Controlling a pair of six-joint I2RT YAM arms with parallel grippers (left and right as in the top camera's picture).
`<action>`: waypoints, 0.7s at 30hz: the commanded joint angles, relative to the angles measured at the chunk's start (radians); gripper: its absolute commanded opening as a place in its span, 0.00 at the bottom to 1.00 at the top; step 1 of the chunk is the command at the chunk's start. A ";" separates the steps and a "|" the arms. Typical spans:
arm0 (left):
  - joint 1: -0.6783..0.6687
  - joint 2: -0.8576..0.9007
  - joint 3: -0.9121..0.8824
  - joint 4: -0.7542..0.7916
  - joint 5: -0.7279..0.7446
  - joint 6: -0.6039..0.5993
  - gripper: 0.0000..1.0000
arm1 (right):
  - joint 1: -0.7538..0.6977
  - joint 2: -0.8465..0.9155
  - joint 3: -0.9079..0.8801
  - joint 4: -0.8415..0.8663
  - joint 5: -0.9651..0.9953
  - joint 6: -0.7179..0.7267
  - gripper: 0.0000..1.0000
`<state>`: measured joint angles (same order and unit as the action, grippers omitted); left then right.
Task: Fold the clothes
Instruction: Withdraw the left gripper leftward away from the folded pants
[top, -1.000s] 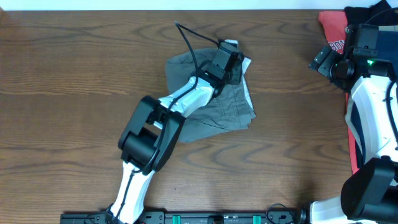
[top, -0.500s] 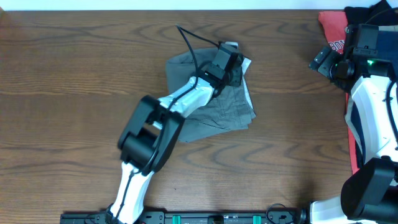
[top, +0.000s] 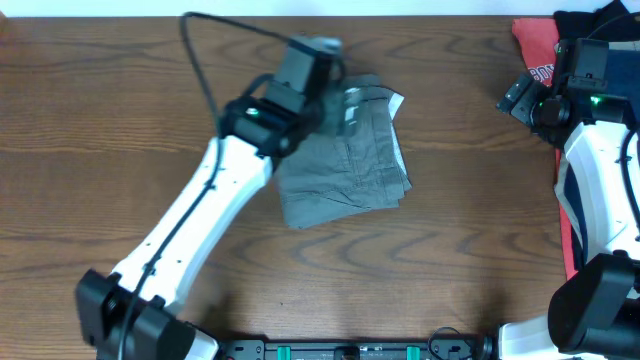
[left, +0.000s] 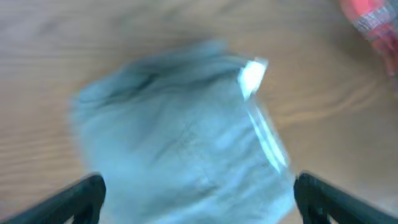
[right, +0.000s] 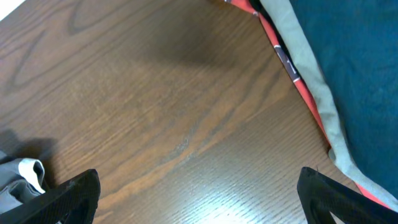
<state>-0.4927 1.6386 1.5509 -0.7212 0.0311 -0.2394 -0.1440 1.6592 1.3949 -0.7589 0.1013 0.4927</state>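
Note:
The grey shorts (top: 350, 155) lie folded into a rough rectangle on the wooden table (top: 120, 120), with a white label at their far right corner. My left gripper (top: 325, 85) hovers over their far left edge. In the blurred left wrist view its jaws (left: 199, 190) stand wide open with the shorts (left: 180, 137) below and nothing held. My right gripper (top: 520, 95) is open at the far right, near a coral-red garment (top: 535, 45). The right wrist view shows it (right: 199, 186) over bare wood, with a corner of the shorts (right: 22, 174) at the lower left.
More clothes are piled along the table's right edge: a black garment (top: 600, 20) at the back and a navy one (top: 568, 200) beside the right arm. A dark blue garment (right: 354, 68) with a pale hem and a red edge fills the right wrist view's upper right.
My left gripper has opened, let go of the shorts and swung up and to the back left. The shorts stay folded. The right arm has not moved.

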 joint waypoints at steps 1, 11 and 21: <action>0.077 -0.014 -0.004 -0.125 -0.107 0.029 0.98 | 0.001 -0.013 0.015 -0.001 0.003 -0.008 0.99; 0.350 0.006 -0.103 -0.309 0.113 0.002 0.98 | 0.001 -0.013 0.015 0.000 0.003 -0.007 0.99; 0.473 0.006 -0.415 -0.013 0.547 0.075 0.98 | 0.001 -0.013 0.015 0.000 0.003 -0.008 0.99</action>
<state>-0.0330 1.6337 1.2037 -0.7837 0.3817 -0.1932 -0.1440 1.6592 1.3949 -0.7589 0.1013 0.4927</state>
